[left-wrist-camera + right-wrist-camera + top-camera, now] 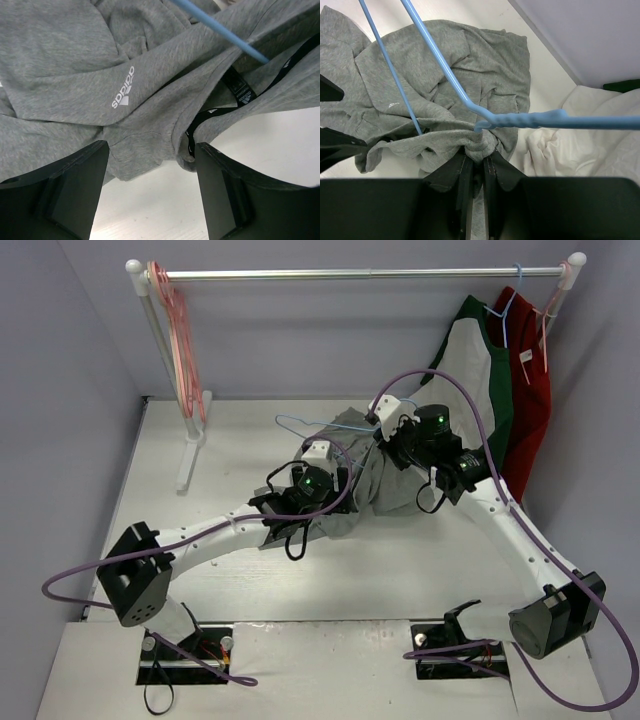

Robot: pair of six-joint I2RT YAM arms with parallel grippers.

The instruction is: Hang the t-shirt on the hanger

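Left pincer [150,155]: fingers apart, nothing between them, low over t-shirt [65,60], just at collar [200,122].
T-shirt: crumpled heap mid-desk [380,570], between both arms.
Right pincer [477,162]: fingers together, clamped on bunched fold of t-shirt.
Hanger [520,120]: lies across t-shirt, one wire appears to run under fabric near collar.
Step, judged: feed hanger shoulder through neck.
Advice: left pinch top collar layer only, lift to open neck; right hold fold taut; avoid gripping wire.
Far: rail [360,274], white-and-green shirt [480,360], not involved.
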